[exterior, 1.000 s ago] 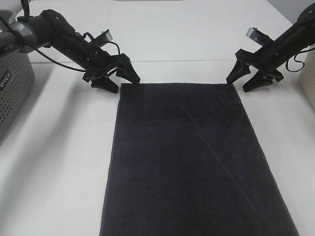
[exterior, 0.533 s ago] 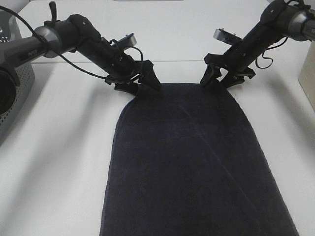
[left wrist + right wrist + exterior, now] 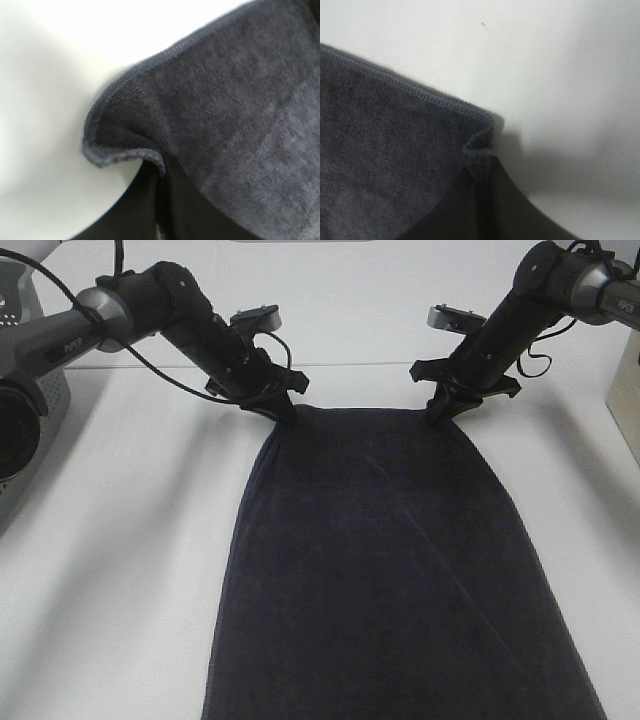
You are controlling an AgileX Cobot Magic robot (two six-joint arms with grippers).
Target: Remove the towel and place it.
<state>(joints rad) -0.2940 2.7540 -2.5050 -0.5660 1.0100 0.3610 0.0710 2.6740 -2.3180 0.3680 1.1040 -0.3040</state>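
Note:
The dark navy towel (image 3: 390,570) lies lengthwise on the white table, running from the front edge to the middle. My left gripper (image 3: 283,408) is shut on the towel's far left corner (image 3: 125,150). My right gripper (image 3: 440,407) is shut on the far right corner (image 3: 479,150). Both far corners are pulled inward and slightly bunched, so the far end looks narrower than the near end. The wrist views show the stitched hem pinched between the dark fingers. No white tag shows.
A grey perforated basket (image 3: 25,430) stands at the left edge of the table. A beige object (image 3: 628,390) stands at the right edge. The white table (image 3: 120,570) surrounds the towel on both sides and behind it.
Both grippers came down from beside the far corners, closed on them and drew the corners inward. The towel's far edge went from square to narrowed and bunched.

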